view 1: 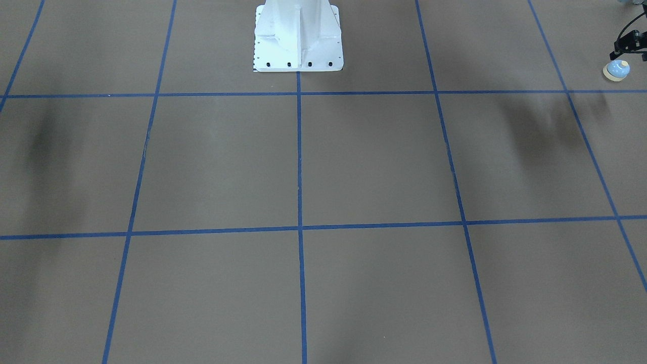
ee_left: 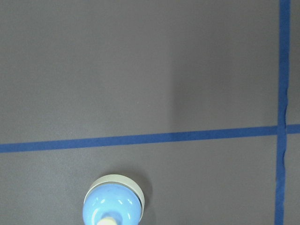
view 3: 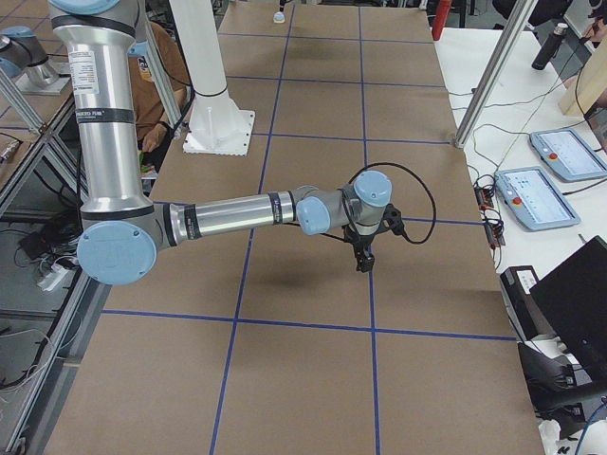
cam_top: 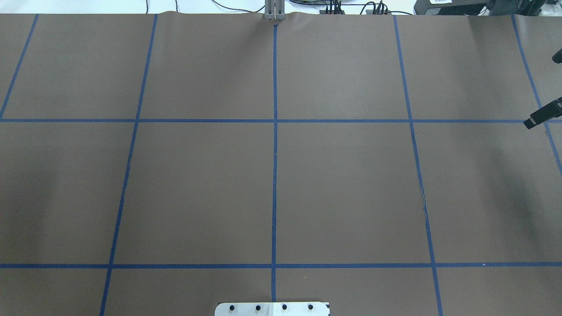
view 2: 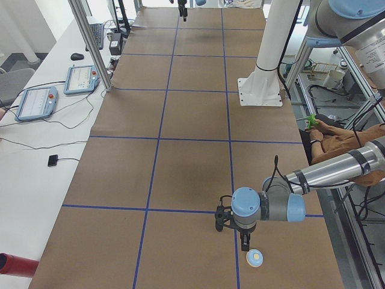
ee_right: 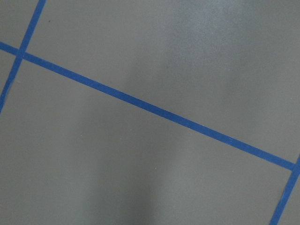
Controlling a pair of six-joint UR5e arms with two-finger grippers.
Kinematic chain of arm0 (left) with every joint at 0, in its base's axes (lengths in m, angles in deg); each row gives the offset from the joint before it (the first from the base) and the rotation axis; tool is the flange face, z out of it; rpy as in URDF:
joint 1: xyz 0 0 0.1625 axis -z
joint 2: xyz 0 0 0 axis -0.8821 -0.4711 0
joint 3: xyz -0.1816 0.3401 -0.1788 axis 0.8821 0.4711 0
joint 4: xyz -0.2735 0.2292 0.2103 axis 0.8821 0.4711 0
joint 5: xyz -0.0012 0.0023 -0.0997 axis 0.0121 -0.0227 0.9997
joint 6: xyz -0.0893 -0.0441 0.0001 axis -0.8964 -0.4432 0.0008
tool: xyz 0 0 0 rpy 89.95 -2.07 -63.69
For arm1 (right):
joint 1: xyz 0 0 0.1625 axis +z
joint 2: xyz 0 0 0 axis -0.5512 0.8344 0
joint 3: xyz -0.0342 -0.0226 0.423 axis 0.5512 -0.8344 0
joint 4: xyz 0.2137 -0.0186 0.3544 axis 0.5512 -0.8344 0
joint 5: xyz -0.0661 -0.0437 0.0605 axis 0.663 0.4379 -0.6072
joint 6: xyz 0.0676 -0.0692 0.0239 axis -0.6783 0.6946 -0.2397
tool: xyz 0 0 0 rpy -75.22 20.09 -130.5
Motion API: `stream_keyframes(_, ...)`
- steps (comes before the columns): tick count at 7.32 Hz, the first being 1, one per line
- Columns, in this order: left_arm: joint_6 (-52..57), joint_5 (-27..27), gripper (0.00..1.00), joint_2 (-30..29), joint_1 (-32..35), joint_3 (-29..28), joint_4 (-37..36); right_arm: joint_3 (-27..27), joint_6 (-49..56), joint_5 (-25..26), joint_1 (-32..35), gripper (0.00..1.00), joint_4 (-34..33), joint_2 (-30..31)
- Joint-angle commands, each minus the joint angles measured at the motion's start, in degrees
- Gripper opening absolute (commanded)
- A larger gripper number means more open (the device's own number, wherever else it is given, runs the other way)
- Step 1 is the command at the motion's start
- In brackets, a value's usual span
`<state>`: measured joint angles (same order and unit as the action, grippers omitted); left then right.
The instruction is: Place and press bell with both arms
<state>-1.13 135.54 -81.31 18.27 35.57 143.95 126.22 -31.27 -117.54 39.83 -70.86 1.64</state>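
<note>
Your left gripper (view 2: 243, 242) hangs far off the pedestal's (view 2: 260, 90) left side, just beside the bell (view 2: 255, 258), which stands upright on the table (view 2: 180, 162). The right gripper (view 3: 363, 258) hovers well off the pedestal's other side. You cannot tell whether either gripper's jaws are apart.

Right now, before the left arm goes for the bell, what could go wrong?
1. The bell sits near the left end of the table, outside the overhead view; a nudge from the left gripper could slide it away unseen.
2. The left wrist view cuts the bell off at its bottom edge, so a grasp may land off-centre.
3. The right gripper hangs at the far end: a long reach to press.
</note>
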Motion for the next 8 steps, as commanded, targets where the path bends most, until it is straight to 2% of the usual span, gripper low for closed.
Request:
stream_keyframes(1,-0.4,-0.3,1.00,-0.9,-0.4,-4.3,0.6,-0.2,0.0,-0.5,-0.8,1.00,0.0,-0.6)
stream_keyframes(3,0.3,-0.3,1.00,-3.0,-1.1,-8.6,1.7,0.0,0.0,-0.5,-1.2,1.00,0.0,-0.6)
stream_keyframes(5,1.9,-0.4,1.00,-3.7,-4.4,-9.0,3.5,0.0,0.0,-0.5,-1.6,1.00,0.0,-0.7)
stream_keyframes(8,4.2,-0.4,1.00,-4.4,-5.9,-11.4,5.8,0.0,0.0,-0.5,-2.0,1.00,0.0,-0.7)
